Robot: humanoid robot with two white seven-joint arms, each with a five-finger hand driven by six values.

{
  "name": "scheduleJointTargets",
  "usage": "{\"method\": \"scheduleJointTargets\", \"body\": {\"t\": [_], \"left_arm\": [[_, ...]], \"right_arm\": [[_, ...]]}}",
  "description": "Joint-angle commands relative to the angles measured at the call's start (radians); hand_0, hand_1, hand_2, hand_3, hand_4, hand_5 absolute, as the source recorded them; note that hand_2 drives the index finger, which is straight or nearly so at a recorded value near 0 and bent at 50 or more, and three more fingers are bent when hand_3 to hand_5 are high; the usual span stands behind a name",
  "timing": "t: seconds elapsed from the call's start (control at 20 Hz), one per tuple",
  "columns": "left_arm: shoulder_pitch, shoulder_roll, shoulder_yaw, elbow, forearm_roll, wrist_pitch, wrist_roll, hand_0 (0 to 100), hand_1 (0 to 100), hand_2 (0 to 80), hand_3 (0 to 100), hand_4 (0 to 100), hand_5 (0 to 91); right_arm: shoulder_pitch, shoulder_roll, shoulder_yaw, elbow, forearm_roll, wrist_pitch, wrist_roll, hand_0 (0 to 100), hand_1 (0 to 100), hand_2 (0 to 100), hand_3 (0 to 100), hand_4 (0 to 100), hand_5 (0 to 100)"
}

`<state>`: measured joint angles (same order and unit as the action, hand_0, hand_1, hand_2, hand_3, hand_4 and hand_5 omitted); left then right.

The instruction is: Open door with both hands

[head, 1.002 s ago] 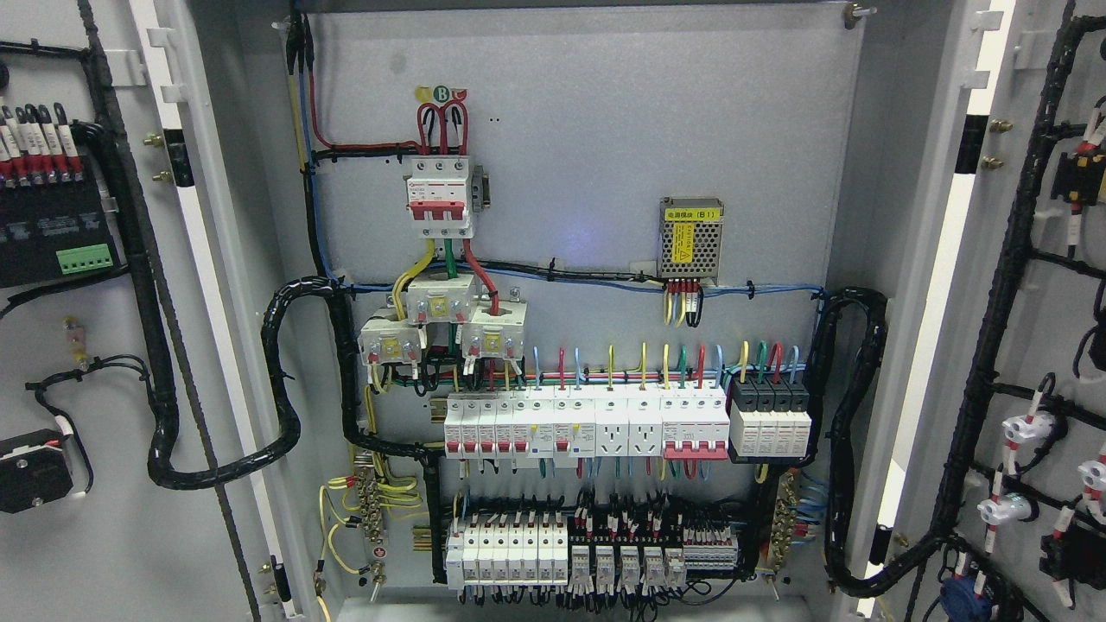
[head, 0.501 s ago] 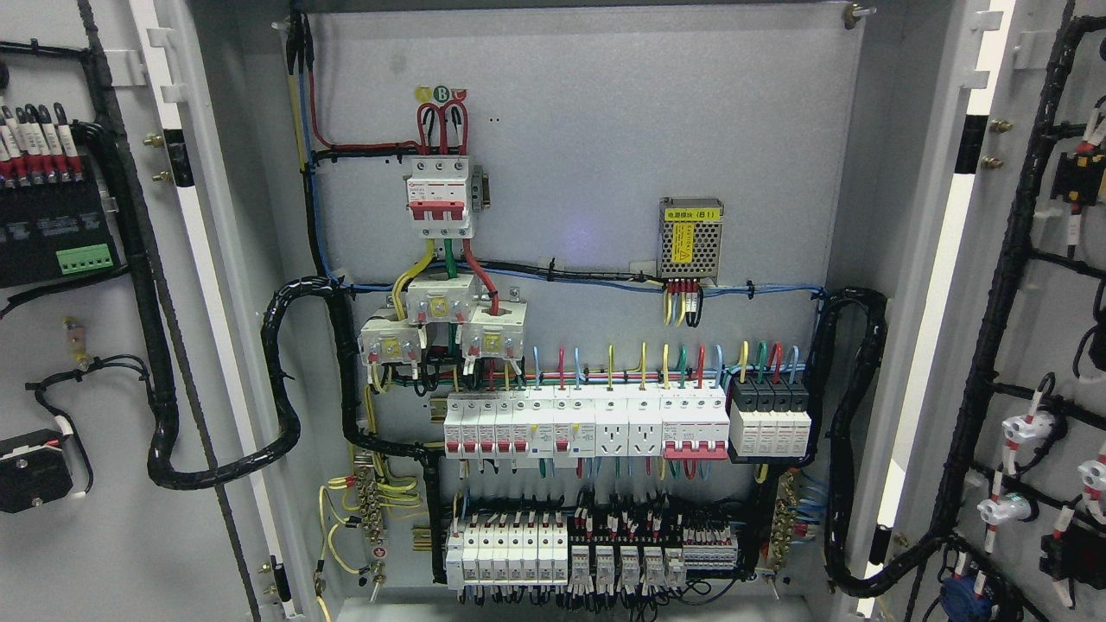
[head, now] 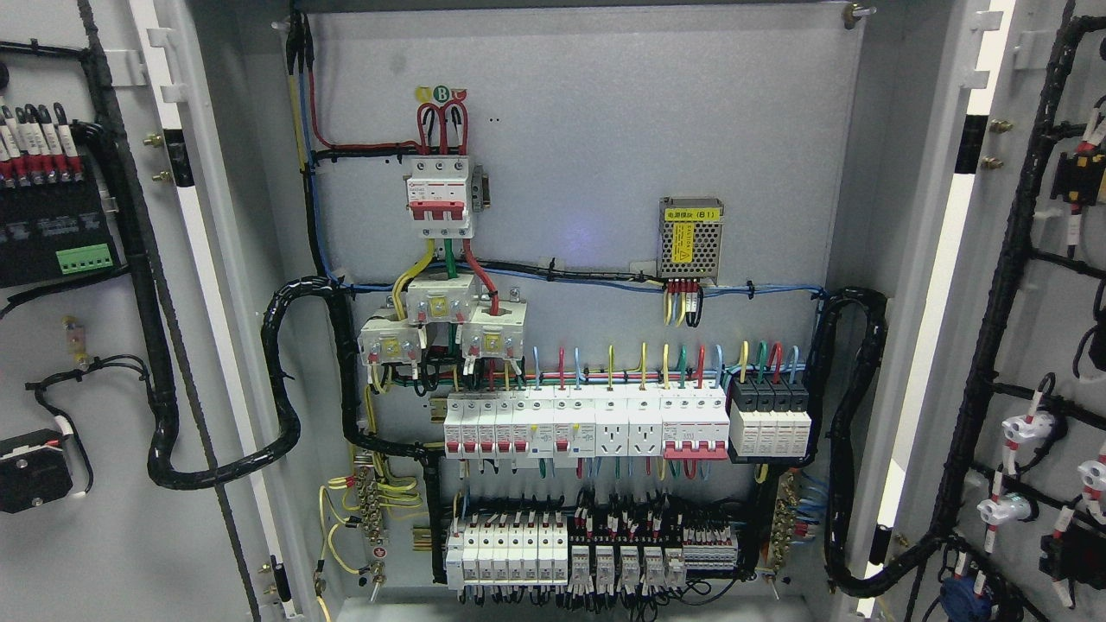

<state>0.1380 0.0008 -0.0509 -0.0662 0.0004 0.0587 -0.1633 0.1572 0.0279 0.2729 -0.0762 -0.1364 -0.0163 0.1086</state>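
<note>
Nothing in the cabinet moved; both doors (head: 104, 345) open; green "B" sticker (head: 442, 92); hands, fingers unseen.

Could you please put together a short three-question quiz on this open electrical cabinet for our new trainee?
1. True or false: both grey metal cabinet doors, the left door and the right door, stand swung open.
2. Which sits higher on the grey back panel: the white three-pole breaker with the red toggle bar or the small perforated metal power supply with the yellow label?
3. Multiple choice: the thick black wrapped cable loom at the left hinge runs A) from the left door into the cabinet, B) across the cabinet top, C) to a robot hand.

Key: 1 true; 2 the breaker; 3 A.
</note>
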Motion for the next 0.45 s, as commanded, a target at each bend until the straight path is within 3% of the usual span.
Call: {"method": "scheduleJointTargets", "body": {"t": [0.0,0.4], "left_arm": [[0.000,-0.022,-0.001,0.002,0.029,0.000,0.001,0,0,0.0,0,3,0.0],[-0.002,-0.022,0.005,0.000,0.029,0.000,0.001,0,0,0.0,0,3,0.0]], "right_arm": [[0.001,0.003,-0.001,-0.017,-0.002,-0.001,-0.001,0,0,0,0,0,0],[0.001,0.004,0.000,-0.019,-0.002,0.001,0.000,0,0,0,0,0,0]]}}
